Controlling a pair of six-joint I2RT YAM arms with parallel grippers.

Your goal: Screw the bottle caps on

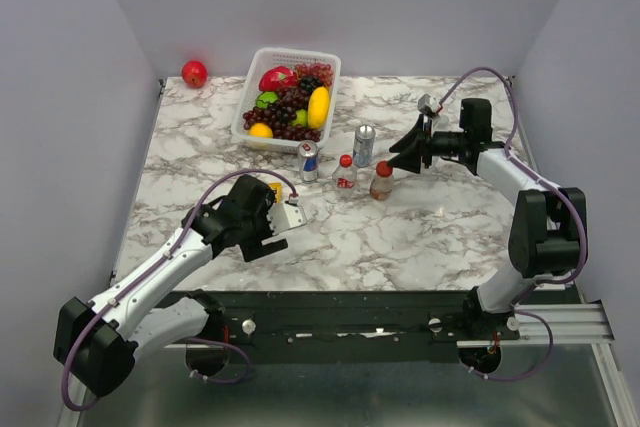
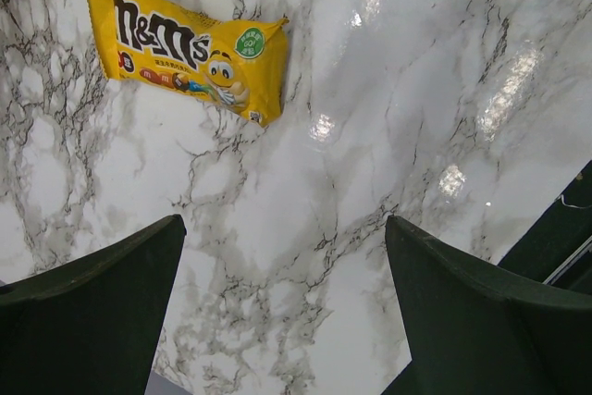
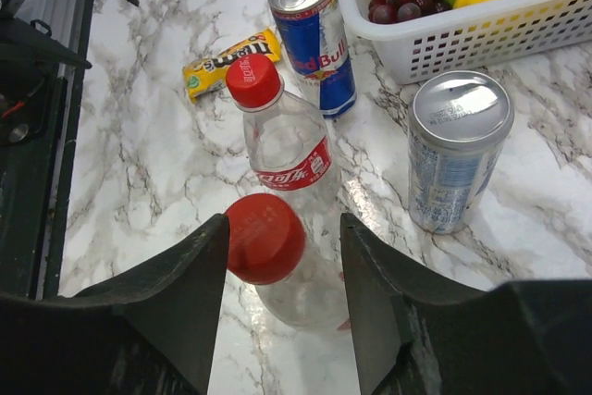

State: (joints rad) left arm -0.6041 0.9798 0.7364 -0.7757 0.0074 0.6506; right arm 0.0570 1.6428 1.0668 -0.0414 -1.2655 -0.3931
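Two short clear bottles with red labels stand mid-table, each with a red cap on its neck. The nearer bottle (image 3: pixel 305 289) (image 1: pixel 381 183) has its cap (image 3: pixel 265 238) between the fingers of my right gripper (image 3: pixel 283 224) (image 1: pixel 397 151), close to the left finger; the jaws are open and not closed on it. The farther bottle (image 3: pixel 289 150) (image 1: pixel 346 175) carries its cap (image 3: pixel 253 80) just beyond. My left gripper (image 2: pixel 285 224) (image 1: pixel 290 215) is open and empty over bare marble. The taller colourless bottle and the whitish cap are out of view.
A Red Bull can (image 3: pixel 314 39) (image 1: pixel 309 160) and a silver-blue soda can (image 3: pixel 458 159) (image 1: pixel 364 144) stand by the bottles. A white fruit basket (image 1: pixel 250 97) sits behind them, a red apple (image 1: pixel 194 73) at the far left. A yellow M&M's packet (image 2: pixel 194 53) lies ahead of my left gripper.
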